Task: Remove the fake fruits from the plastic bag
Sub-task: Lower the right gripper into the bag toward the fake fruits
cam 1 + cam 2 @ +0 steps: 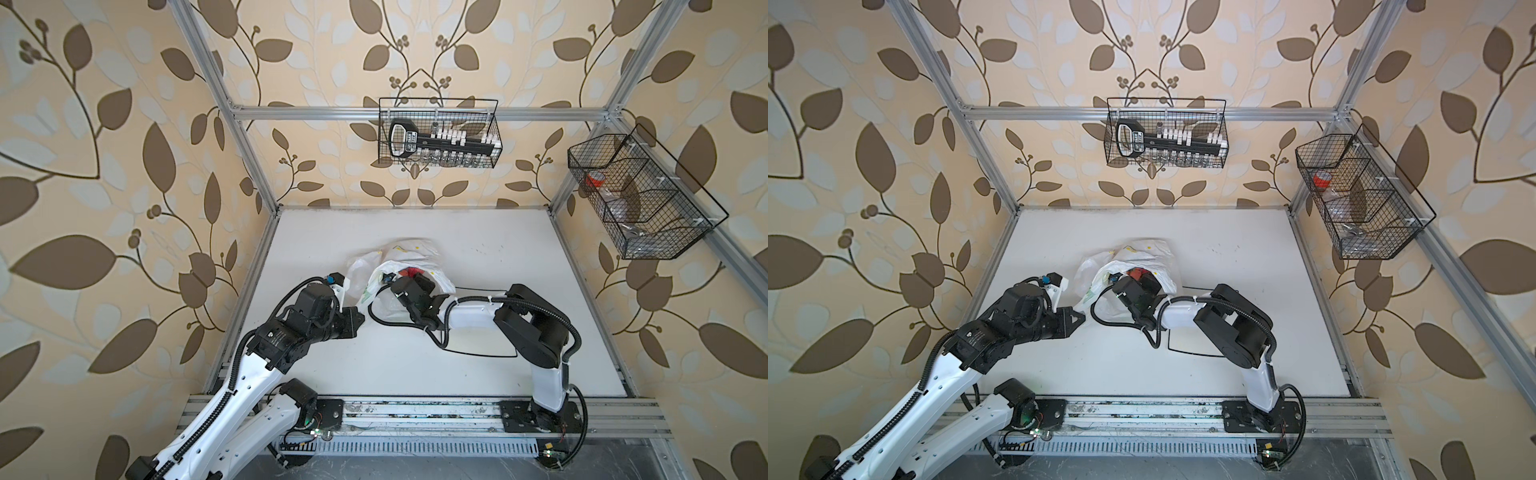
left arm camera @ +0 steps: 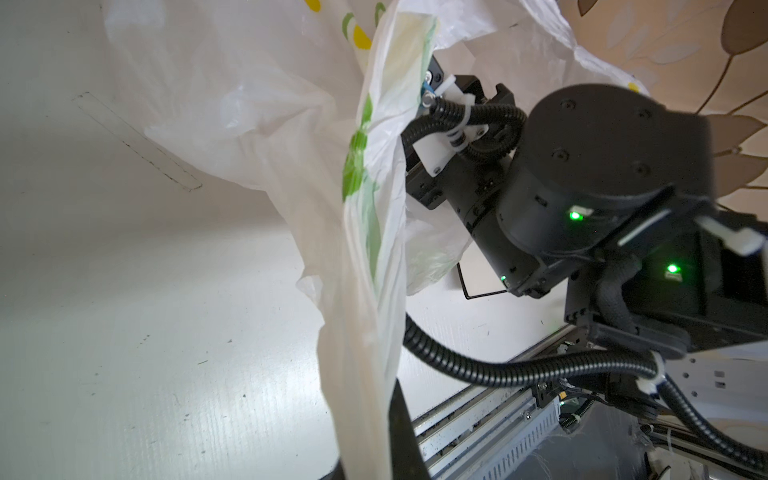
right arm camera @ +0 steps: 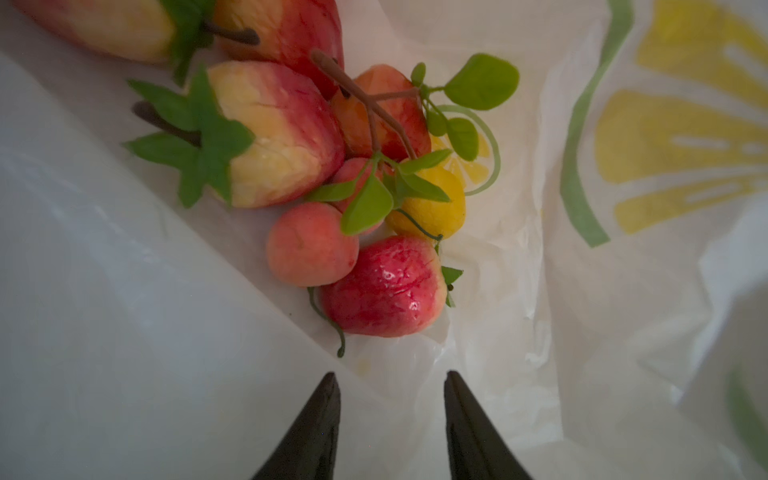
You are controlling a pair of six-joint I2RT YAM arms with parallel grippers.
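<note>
- While the white table point(image 1: 519, 257) is the largest thing here, what matters is at its centre: the plastic bag point(image 1: 409, 249) lies crumpled there, with its mouth turned toward five o'clock.
- That bag is thin and loose. My worry is that the jaws pinch film along with a fruit and drag the whole bag, or that the lifted side sags shut if the held strip slips.
- Wire baskets hang on the walls. The back basket point(image 1: 384, 124) at twelve o'clock holds a black-and-white tool rack, and the side basket point(image 1: 681, 232) at two o'clock has something red inside.
- A black-rimmed plate point(image 1: 482, 354) lies at five o'clock from the bag, largely under the right arm.
- Left gripper point(image 2: 368, 453), at the bag's seven o'clock, is clamped on a stretched strip of the bag, likely a handle.
- Right gripper point(image 3: 390, 376) is inside the mouth, jaws apart, gripping nothing.
- Every one of the fake fruits point(image 3: 286, 137) in view sits inside the bag. A red strawberry point(image 3: 382, 286) lies just ahead of the jaws, and tangled stems could lift neighbours that then drop.
- Smallest, the lemon point(image 3: 436, 210) sits just behind that strawberry.
</note>
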